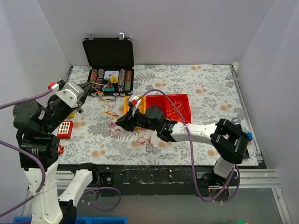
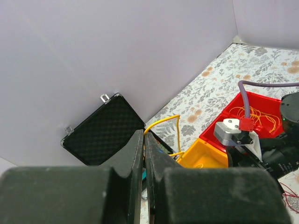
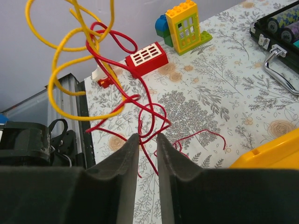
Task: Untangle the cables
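The cables (image 1: 113,124) are a loose tangle of thin red and yellow strands, straight ahead of the right jaws and partly lifted off the bench (image 1: 205,84). In the right wrist view, yellow loops hang high and to the left of the fingers (image 3: 124,182), and red loops cross below them. One red strand drops into the gap between the fingertips. The right jaws stand a narrow slit apart, wider than the strand. Whether anything is pinched lower down is hidden by the fingers themselves.

The left jaws are pressed almost together, and a yellow strand comes out right at their tips. It arches ahead of them and drops towards the tangle beside the yellow bin (image 2: 201,156), where its end is lost. From above, the strands are too fine to trace from one pair of jaws to the other. A small red loop (image 1: 148,145) lies behind the right jaws.

The red bin (image 1: 186,103) is beside the yellow one and behind the right jaws, with thin yellow wire (image 2: 254,116) coiled in it. The arm covers part of both bins. Ahead of the right jaws and beyond the tangle lie a red brick (image 3: 146,59) and a yellow window block (image 3: 184,23). The open black case (image 1: 108,55) is just ahead of the left jaws, its contents cut off in the wrist view.
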`<control>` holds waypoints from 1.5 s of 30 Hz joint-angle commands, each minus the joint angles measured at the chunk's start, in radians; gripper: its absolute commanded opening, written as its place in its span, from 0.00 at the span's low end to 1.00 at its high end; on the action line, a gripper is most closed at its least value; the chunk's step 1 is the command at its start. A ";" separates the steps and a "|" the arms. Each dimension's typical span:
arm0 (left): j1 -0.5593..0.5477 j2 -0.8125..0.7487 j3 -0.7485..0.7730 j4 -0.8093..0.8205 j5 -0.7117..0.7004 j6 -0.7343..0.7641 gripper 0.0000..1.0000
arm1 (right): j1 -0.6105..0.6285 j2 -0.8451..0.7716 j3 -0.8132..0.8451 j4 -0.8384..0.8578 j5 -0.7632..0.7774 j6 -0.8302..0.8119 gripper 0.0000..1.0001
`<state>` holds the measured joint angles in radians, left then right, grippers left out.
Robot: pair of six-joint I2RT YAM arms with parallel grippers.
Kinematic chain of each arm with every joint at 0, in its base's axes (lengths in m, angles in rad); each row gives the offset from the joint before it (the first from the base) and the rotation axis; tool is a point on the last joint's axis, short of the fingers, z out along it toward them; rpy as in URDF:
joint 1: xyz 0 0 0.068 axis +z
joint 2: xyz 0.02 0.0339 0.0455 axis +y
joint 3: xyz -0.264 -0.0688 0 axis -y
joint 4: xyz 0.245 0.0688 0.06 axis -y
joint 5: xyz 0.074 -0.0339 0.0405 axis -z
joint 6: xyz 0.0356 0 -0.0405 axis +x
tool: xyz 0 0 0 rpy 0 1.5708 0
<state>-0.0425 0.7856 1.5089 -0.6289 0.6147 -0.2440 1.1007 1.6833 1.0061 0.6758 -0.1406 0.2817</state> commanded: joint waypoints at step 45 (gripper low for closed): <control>0.003 0.233 0.192 0.373 0.174 -0.379 0.00 | 0.136 -0.338 -0.396 -0.087 0.271 0.146 0.01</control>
<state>-0.0422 0.9714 1.7580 -0.2241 0.6415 -0.5442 1.2304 1.4918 0.6201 0.5732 0.0982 0.4408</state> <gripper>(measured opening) 0.014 0.022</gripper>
